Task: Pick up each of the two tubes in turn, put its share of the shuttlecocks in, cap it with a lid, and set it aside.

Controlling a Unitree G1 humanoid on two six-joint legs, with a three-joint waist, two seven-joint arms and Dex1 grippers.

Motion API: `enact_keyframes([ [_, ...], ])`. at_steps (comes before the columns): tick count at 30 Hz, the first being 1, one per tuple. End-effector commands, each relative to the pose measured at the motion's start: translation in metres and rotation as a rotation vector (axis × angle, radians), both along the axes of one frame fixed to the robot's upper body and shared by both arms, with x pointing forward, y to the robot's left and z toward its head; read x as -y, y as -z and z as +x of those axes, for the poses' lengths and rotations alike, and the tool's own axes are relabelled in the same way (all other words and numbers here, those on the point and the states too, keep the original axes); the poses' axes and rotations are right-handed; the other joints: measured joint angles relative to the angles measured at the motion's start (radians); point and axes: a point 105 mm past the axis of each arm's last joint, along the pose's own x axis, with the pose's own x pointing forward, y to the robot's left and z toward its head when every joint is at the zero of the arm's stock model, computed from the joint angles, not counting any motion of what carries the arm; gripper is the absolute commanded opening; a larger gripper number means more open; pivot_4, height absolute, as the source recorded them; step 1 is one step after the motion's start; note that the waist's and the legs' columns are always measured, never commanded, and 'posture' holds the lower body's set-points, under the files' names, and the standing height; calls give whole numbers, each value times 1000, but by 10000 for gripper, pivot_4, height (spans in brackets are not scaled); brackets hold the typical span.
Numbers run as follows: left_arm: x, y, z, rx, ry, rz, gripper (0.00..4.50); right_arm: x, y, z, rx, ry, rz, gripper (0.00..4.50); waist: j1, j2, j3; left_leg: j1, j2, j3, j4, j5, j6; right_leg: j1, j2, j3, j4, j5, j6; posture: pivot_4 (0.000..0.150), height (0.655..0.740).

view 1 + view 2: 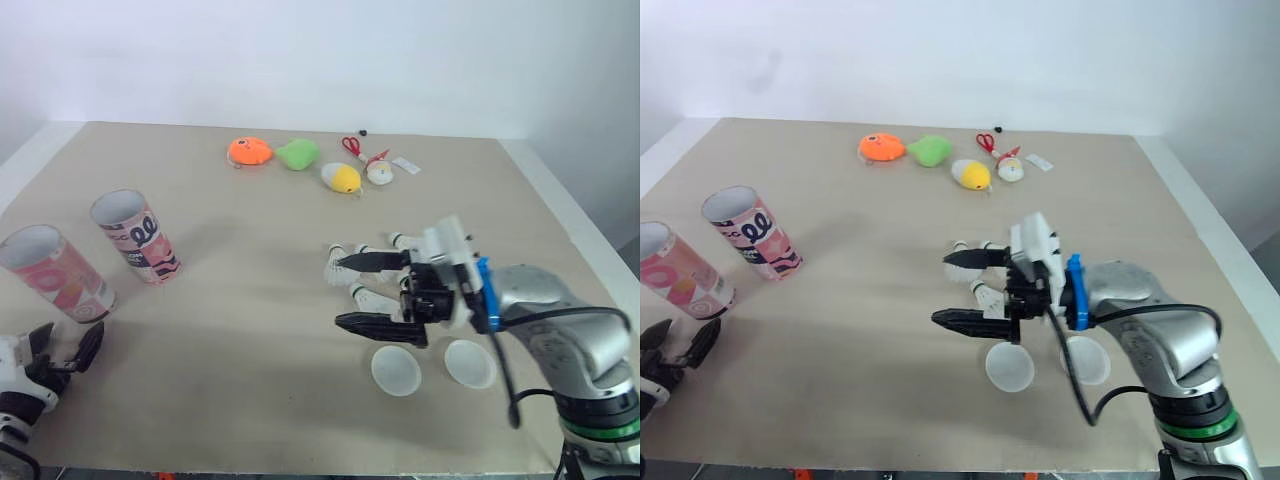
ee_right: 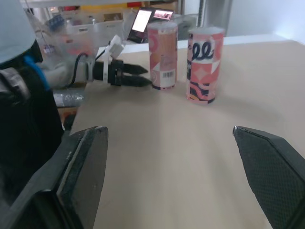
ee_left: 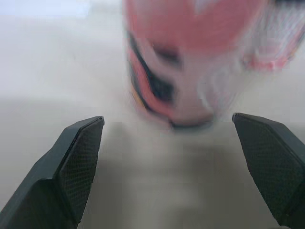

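Two pink patterned tubes stand open-topped at the table's left: one [image 1: 57,272] near the left edge, the other [image 1: 135,237] just right of it. My left gripper [image 1: 68,342] is open, close in front of the nearer tube [image 3: 186,62], not touching it. Several white shuttlecocks [image 1: 372,298] lie right of centre, partly hidden by my right gripper [image 1: 340,292], which is open, hovers over them and points left. Two round white lids [image 1: 396,370] [image 1: 470,363] lie flat just in front of the shuttlecocks. The right wrist view shows both tubes [image 2: 205,64] [image 2: 162,55] and the left gripper [image 2: 128,76].
Small toys sit at the back: an orange one [image 1: 249,152], a green one [image 1: 298,154], a yellow one [image 1: 344,178], red scissors [image 1: 352,146] and small white items [image 1: 380,174]. The table's front edge [image 1: 300,468] runs well in front of both grippers.
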Motion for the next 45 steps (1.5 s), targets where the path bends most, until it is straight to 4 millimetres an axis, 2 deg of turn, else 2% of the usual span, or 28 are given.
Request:
enact_keyframes([
  [1,2,0,4,29,-24,21,45000,-4,0,6,117,-5,-31,44847,1,0,0,0,0,0,0,0,0,0,0,0,0,0,0,1500,7400],
  [5,3,6,11,22,-38,33,45000,-12,-1,12,165,-33,-29,44847,0,2,-1,2,1,0,0,1,1,1,0,-1,0,1,1,1500,7400],
  [9,-1,3,28,51,-65,26,45000,-21,1,14,169,-46,-4,44847,1,4,-2,3,1,0,0,2,4,1,0,-2,1,0,3,1500,7400],
  [17,-4,3,49,48,-56,27,45000,-27,6,18,158,-36,14,44847,0,6,-3,3,2,0,0,4,3,1,0,-3,2,3,2,1500,7400],
  [26,-9,2,59,29,-48,20,45000,-29,5,18,152,-26,22,44847,0,9,-3,3,2,0,-1,4,3,0,0,-4,2,2,1,1500,7400],
  [42,-6,-2,73,47,-42,20,45000,-36,8,23,146,-5,53,44847,0,10,-3,3,2,1,-1,4,3,0,0,-4,2,2,1,1500,7400],
  [45,-5,-2,74,43,-36,18,36913,-36,9,23,143,-4,54,45000,0,10,-3,2,2,1,-1,4,3,0,0,-4,2,2,1,1500,7400],
])
